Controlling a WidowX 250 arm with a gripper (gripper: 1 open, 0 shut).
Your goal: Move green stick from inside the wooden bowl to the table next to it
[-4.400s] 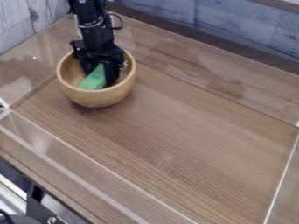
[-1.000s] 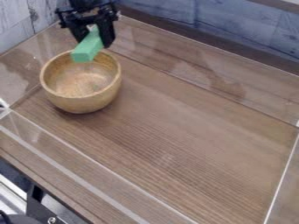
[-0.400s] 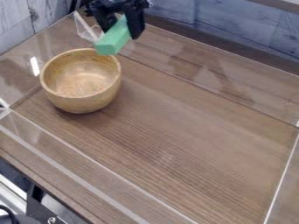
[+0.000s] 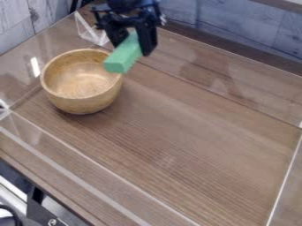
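The green stick (image 4: pixel 123 58) hangs tilted in the air, just past the right rim of the wooden bowl (image 4: pixel 81 81). My black gripper (image 4: pixel 136 40) is shut on the stick's upper end and points steeply down. The bowl stands at the left of the table (image 4: pixel 189 124) with only its speckled inside showing. The stick's lower end is level with the bowl's rim and a little above the tabletop.
Clear acrylic walls (image 4: pixel 141 205) run along the table's edges, at the front, left and right. A grey-blue wall backs the scene. Dark brown tabletop stretches to the right of the bowl and toward the front.
The gripper has carried the green stick up out of the bowl and then rightward, from above the bowl's far rim to just beyond its right side. The bowl has shifted a little to the left and toward the front.
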